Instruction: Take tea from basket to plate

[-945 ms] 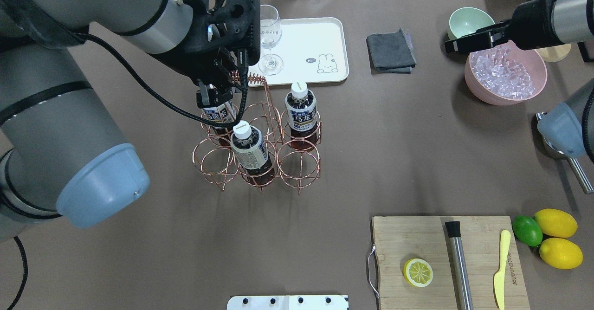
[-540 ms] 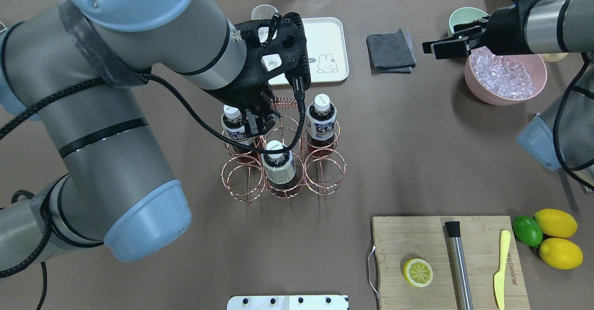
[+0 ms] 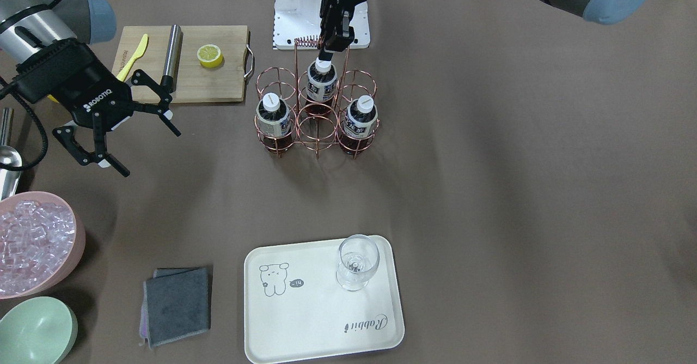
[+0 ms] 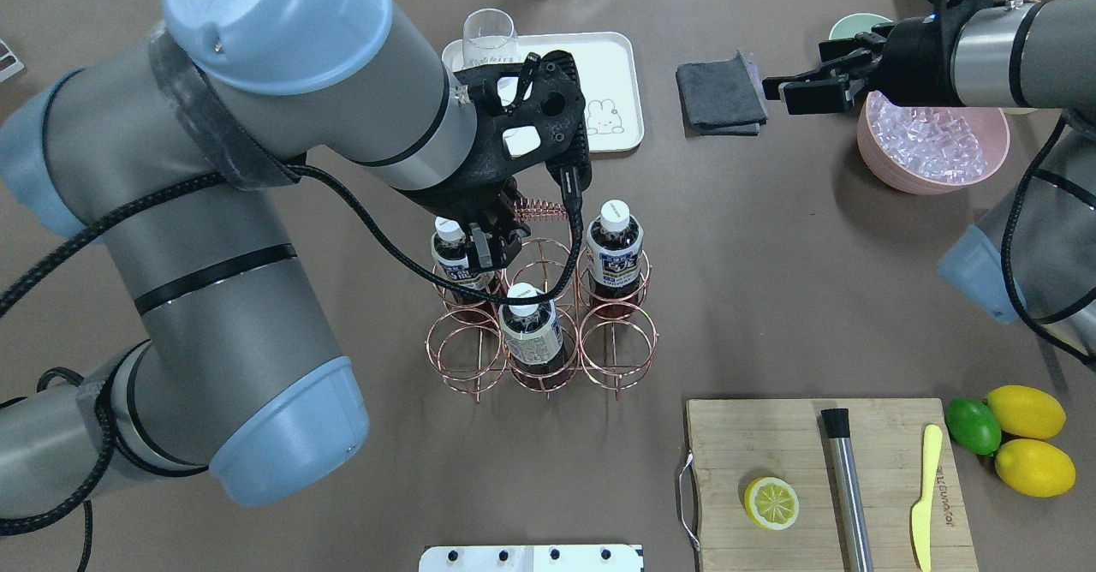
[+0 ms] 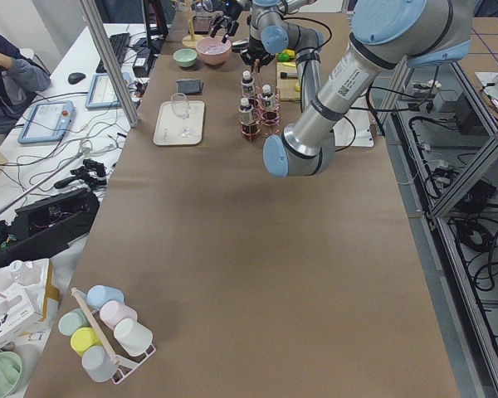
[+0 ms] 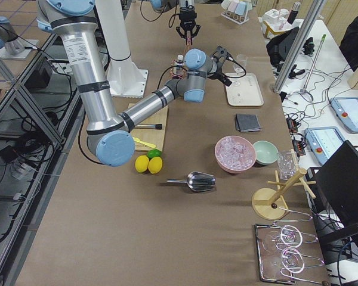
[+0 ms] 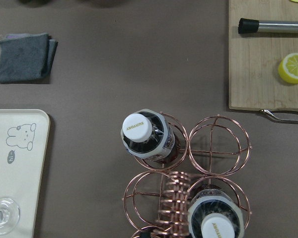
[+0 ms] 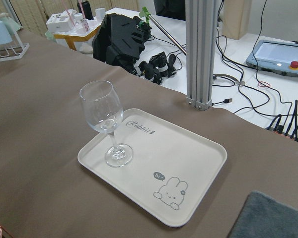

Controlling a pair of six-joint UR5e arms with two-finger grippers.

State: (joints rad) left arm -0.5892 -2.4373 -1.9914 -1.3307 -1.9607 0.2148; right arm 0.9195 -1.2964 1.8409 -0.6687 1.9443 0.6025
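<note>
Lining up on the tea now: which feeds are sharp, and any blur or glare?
Left wrist view: the tea bottle is sharp, cap print legible, but the basket's coiled handle is blurred. Overhead view: no glare; the left arm hides part of the tray. Front-facing view: even light, soft shadows.

**Odds and ends nearby**

Beyond the left claw (image 4: 495, 242), away from the robot: upright wine glass (image 4: 489, 38). Near the right claw (image 3: 151, 154): folded grey cloth (image 4: 720, 92), pink bowl (image 4: 920, 182) full of ice (image 4: 933, 135), mint-green bowl (image 3: 32, 331) just past it. Well off to the left claw's right, nearer the robot: wooden cutting board (image 4: 753, 435) with lemon half (image 4: 771, 503), steel rod (image 4: 848, 486), yellow knife (image 4: 925, 495). Beside the board: lime (image 4: 973, 425) against two lemons (image 4: 1025, 411).
</note>
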